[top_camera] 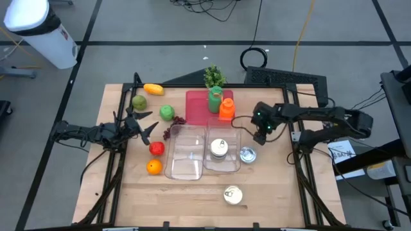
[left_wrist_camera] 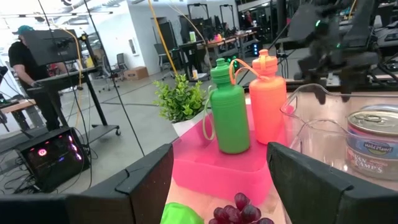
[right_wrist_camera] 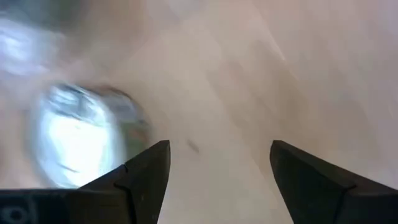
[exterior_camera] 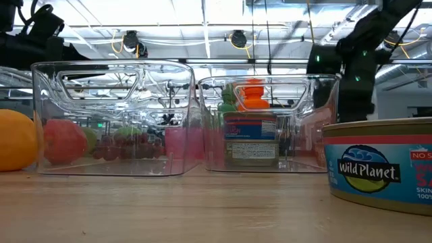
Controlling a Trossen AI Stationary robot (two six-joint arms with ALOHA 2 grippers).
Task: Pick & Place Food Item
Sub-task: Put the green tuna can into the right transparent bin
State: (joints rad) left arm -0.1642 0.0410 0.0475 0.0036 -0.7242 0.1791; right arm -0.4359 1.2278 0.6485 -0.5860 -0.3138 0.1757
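Wooden table (top_camera: 192,192): right tool (top_camera: 262,133) open above can (top_camera: 248,154).

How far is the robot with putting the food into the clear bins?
Done: two stacked cans stand in the right clear bin. The left clear bin looks empty. In hand: nothing; the right gripper hovers open above a third can beside the bins, and the left gripper waits open near the fruit. Left: that can, a fourth can nearer the front edge, and the fruit.
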